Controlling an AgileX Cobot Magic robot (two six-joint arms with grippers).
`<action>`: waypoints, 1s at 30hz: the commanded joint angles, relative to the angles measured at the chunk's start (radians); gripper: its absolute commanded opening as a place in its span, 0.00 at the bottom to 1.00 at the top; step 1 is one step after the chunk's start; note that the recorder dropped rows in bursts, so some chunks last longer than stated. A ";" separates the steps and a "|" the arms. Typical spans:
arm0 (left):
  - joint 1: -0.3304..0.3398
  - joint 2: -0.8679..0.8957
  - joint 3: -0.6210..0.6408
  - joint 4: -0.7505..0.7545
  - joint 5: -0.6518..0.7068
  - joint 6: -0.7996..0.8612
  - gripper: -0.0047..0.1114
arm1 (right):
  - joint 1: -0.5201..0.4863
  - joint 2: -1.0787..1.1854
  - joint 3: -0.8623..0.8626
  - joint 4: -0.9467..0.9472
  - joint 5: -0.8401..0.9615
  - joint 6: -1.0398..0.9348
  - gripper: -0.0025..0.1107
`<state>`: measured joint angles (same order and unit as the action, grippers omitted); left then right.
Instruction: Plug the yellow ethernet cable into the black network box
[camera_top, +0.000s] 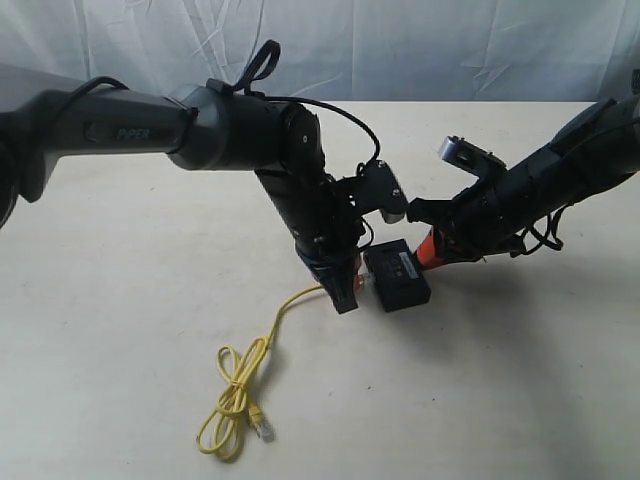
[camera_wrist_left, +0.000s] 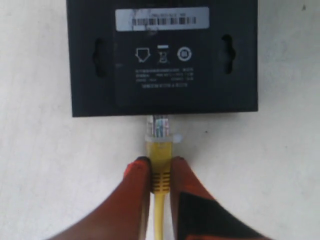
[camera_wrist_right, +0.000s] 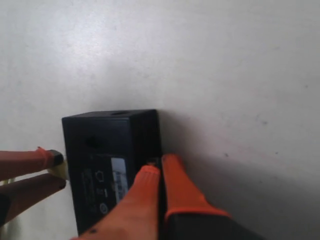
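Yellow ethernet cable (camera_wrist_left: 159, 175) is pinched at its boot between the left gripper's (camera_wrist_left: 159, 169) orange fingers (camera_wrist_left: 137, 172), which are closed narrowly on it. The clear plug (camera_wrist_left: 159, 127) juts out ahead of them. Its tip meets the near side wall of the black network box (camera_wrist_left: 162, 60), which lies flat on the bench (camera_top: 120, 300) with its label strip (camera_wrist_left: 162, 19) facing up. Most of the plug is in the open, so I judge it not seated. The port face is hidden from above, so I cannot tell whether the tip has entered a socket at all. The rest of the cable trails away from the box in a loose loop, ending in the free plug (camera_top: 263, 428).

On the opposite side, the right gripper's (camera_wrist_right: 160, 167) fingers are drawn almost together, with barely a slit between them. Their tips are at the box's far edge. Whether they press on it firmly cannot be told.

The likely failure is a plug that sits slightly off the socket and butts against the housing. A push would then shove the box towards the right fingers or skew it rather than seat the plug. The boot could also twist or slip back in the narrow pinch, tilting the plug. If the latch tab faces the wrong way, it will not click home.
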<state>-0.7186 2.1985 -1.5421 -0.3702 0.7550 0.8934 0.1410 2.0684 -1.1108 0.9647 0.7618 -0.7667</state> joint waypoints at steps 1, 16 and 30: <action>0.000 -0.005 -0.024 -0.065 -0.009 0.006 0.04 | 0.001 0.001 -0.002 0.012 0.020 -0.008 0.01; 0.000 0.020 -0.025 -0.070 -0.018 0.000 0.04 | 0.001 0.001 -0.002 0.015 0.022 -0.008 0.01; 0.000 0.030 -0.031 -0.057 -0.044 -0.056 0.04 | 0.001 0.001 -0.002 0.030 0.048 -0.008 0.01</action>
<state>-0.7186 2.2206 -1.5602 -0.4060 0.7653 0.8637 0.1390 2.0684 -1.1108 0.9631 0.7513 -0.7667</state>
